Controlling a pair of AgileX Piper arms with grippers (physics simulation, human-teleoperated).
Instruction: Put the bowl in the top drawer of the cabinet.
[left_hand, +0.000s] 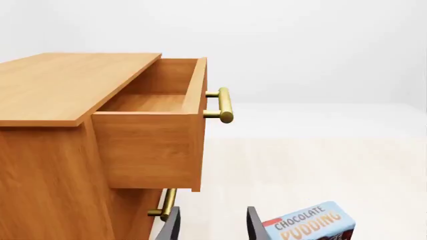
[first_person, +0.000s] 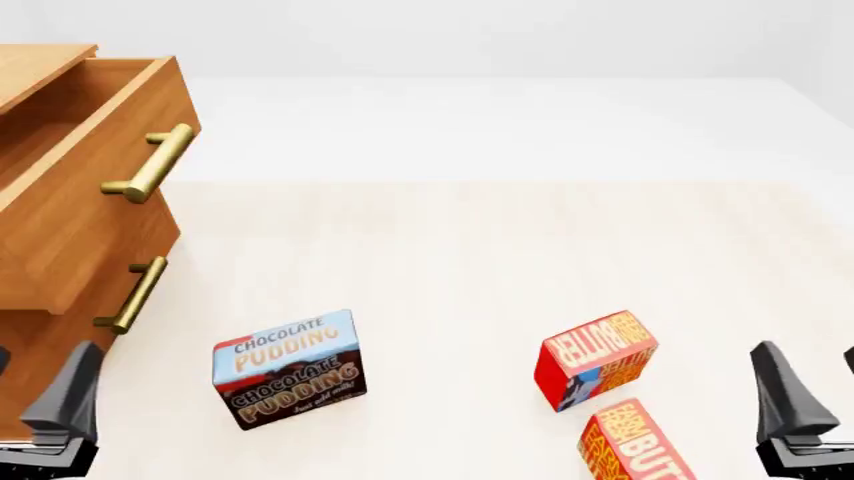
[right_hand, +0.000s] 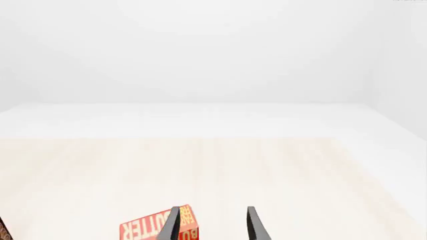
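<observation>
**Drawer open, bowl nowhere in sight**

Oddly, the bowl shows in none of the three views, so where it lies cannot be told. The warm brown wooden cabinet (first_person: 40, 300) stands at ten o'clock on the pale counter (first_person: 467, 250), its top drawer (first_person: 80, 170) with the brass bar handle (first_person: 150, 163) pulled out; what shows of its inside is bare. The left gripper (left_hand: 212, 225) and right gripper (right_hand: 212, 225) both hang low with jaws spread, holding nothing. A blue chocolate pudding box (first_person: 286, 368) sits at seven o'clock, a red butter box (first_person: 597, 358) at five. Judging by this, opening is done; finding and grasping the bowl likely comes next.
</observation>
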